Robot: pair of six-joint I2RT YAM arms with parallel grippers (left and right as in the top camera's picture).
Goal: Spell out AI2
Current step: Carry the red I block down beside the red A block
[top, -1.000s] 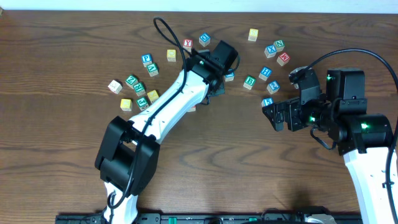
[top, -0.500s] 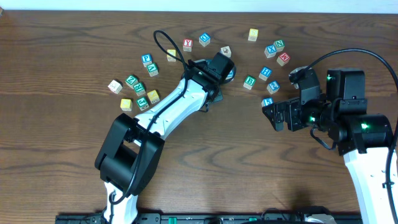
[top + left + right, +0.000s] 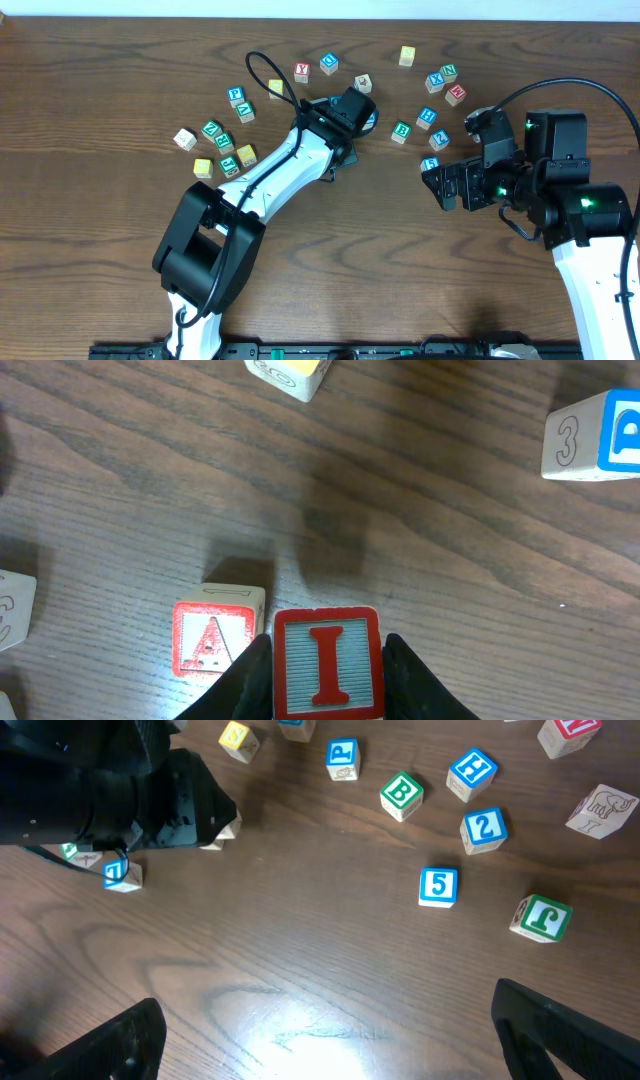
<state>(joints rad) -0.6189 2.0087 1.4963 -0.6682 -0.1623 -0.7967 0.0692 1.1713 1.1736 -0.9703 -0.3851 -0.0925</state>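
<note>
On the wooden table (image 3: 450, 560), the left hand (image 3: 327, 685) grips the I cube (image 3: 327, 660) beside the A cube (image 3: 212, 640); right hand (image 3: 340, 1038) splayed.

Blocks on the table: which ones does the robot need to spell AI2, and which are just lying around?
Needed: red I cube, held in the left gripper; red A cube beside it; blue 2 cube.
Some just lying about: blue 5 cube, green B cube, blue H cube, red Y cube.
</note>
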